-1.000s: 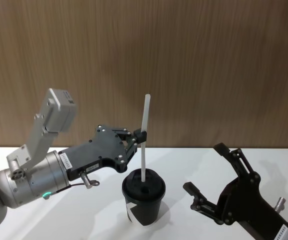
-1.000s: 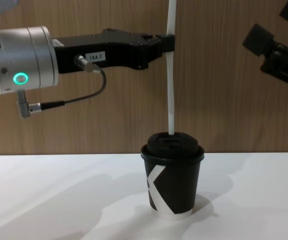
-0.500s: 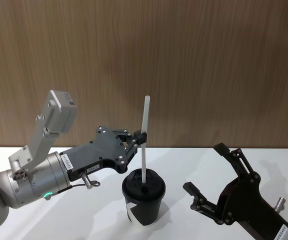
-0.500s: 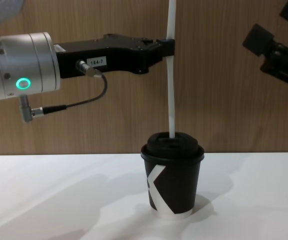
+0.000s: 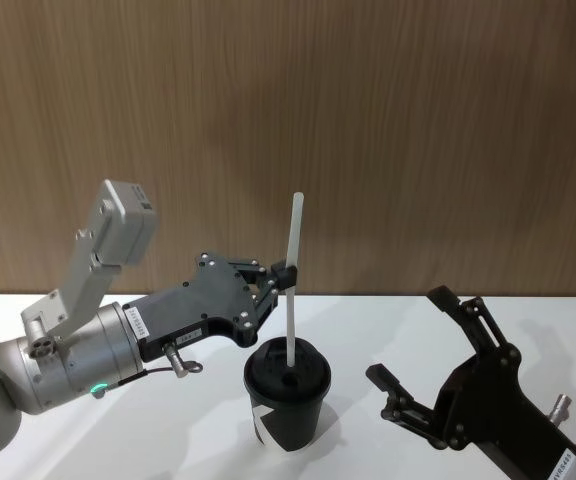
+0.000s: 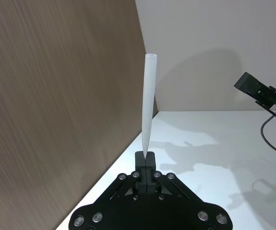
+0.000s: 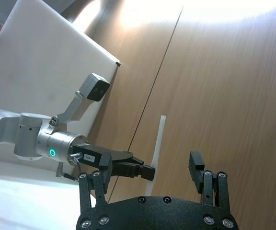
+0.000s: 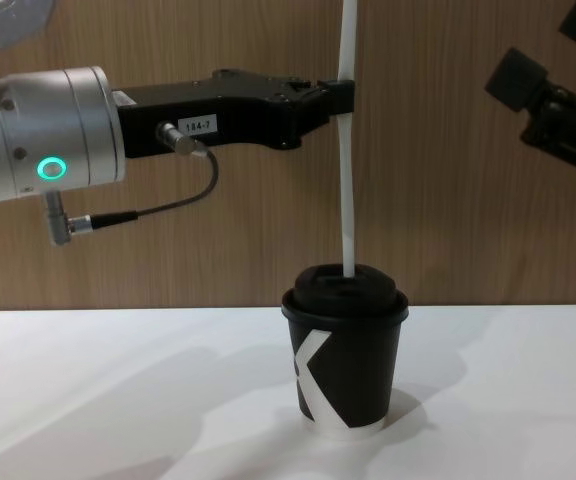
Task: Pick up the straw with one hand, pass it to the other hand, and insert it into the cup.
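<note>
The black cup with its lid and white K mark stands on the white table. The white straw stands nearly upright over it. The straw's lower end meets the top of the lid; I cannot tell whether it is inside the opening. My left gripper, on its silver wrist, is shut on the straw's middle, above the cup. My right gripper, all black, hangs open to the right of the cup, holding nothing.
A brown wood-grain wall rises just behind the white table. The left arm's silver wrist with a green ring light and its cable hang left of the cup.
My left gripper has shifted slightly right and down with the straw, so the straw's lower end sits a little lower on the lid. The right gripper has not moved.
</note>
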You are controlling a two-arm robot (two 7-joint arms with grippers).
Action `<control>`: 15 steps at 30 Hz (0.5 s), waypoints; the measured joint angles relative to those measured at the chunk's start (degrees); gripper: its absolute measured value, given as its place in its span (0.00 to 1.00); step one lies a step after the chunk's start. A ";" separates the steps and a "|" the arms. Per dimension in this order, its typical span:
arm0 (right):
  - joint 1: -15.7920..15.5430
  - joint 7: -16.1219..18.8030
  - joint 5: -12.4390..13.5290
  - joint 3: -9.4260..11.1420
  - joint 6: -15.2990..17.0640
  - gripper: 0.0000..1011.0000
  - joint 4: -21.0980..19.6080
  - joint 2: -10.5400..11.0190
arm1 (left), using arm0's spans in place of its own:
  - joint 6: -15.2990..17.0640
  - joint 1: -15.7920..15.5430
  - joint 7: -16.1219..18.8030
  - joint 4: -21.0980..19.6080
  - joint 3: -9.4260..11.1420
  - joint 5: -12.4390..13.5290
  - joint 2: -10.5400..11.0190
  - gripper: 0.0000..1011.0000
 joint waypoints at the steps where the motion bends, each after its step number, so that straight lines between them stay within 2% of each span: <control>1: 0.00 0.00 0.00 0.00 0.00 0.99 0.00 0.00 | 0.00 -0.04 -0.06 0.03 0.02 -0.01 -0.02 0.00; 15: 0.00 0.00 0.00 0.00 0.00 0.99 0.00 0.00 | 0.32 -0.34 -0.43 0.21 0.35 -0.39 -0.04 0.00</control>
